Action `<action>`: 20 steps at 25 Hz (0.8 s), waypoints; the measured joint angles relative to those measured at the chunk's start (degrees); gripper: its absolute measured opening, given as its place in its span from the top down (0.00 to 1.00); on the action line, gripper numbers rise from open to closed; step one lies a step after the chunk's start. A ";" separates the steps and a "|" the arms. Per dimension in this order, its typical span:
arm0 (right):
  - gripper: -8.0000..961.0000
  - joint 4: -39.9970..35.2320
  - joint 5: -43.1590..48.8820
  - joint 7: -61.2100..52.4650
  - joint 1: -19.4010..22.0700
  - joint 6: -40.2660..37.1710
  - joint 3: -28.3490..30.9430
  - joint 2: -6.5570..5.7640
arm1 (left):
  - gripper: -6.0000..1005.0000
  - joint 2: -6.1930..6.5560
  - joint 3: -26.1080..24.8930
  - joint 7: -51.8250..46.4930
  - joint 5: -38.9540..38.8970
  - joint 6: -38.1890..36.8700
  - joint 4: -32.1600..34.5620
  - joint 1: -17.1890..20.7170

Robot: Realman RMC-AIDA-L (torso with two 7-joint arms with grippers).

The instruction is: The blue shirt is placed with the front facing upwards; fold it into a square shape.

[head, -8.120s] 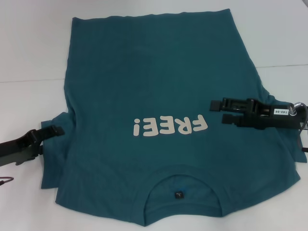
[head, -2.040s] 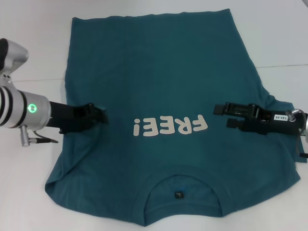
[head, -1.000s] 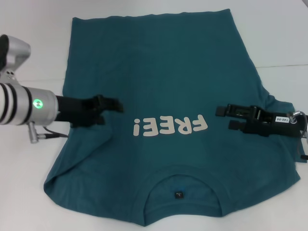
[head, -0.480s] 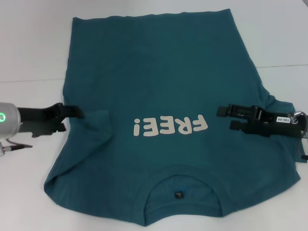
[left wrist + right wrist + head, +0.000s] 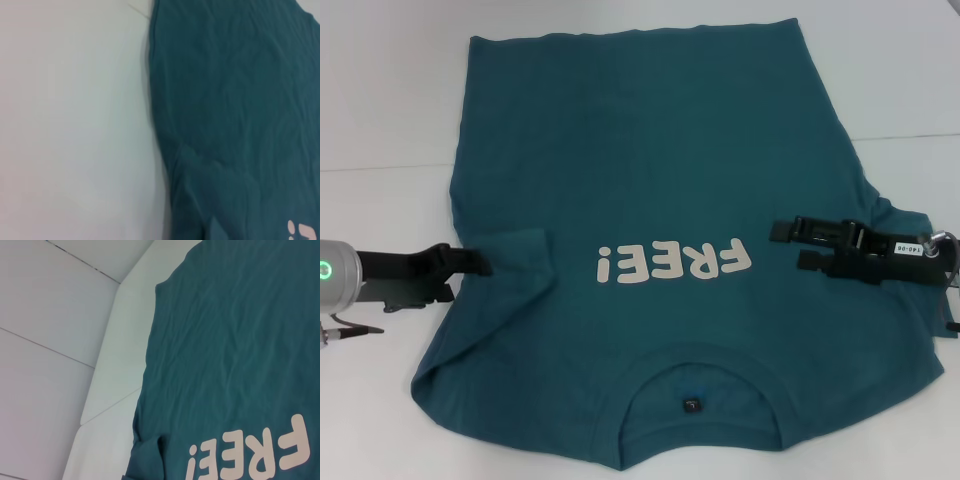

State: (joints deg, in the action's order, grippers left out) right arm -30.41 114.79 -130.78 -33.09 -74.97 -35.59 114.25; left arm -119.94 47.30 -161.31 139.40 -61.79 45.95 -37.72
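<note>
blue shirt (image 5: 660,200) flat, left end effector (image 5: 470,262) at its edge, right end effector (image 5: 785,245) above it, grips unclear

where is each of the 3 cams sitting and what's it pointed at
Head view: on the robot's head, looking forward and down at the blue shirt; the left gripper and the right gripper both show.
Left wrist view: on the left arm, facing the shirt's edge and the white table; no fingers show.
Right wrist view: on the right arm, facing the shirt; no fingers show.
Shared: the cream FREE! lettering.
</note>
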 joint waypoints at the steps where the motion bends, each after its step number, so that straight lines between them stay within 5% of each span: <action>1: 0.05 0.00 0.00 0.00 0.02 0.00 0.00 0.00 | 0.31 0.08 0.00 0.24 0.00 0.00 -0.36 -0.07; 13: 0.05 0.00 0.00 0.00 0.06 0.00 0.00 0.00 | 0.31 -0.45 -0.30 3.08 -2.47 -6.33 -0.02 -0.11; 20: 0.05 0.00 0.00 0.00 0.04 -0.12 0.00 0.00 | 0.31 -1.77 -0.43 6.95 -8.01 -14.00 4.29 2.25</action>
State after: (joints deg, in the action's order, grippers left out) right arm -30.41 114.79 -130.78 -33.05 -75.09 -35.59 114.25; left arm -121.71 46.88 -154.36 131.39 -75.80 50.24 -35.47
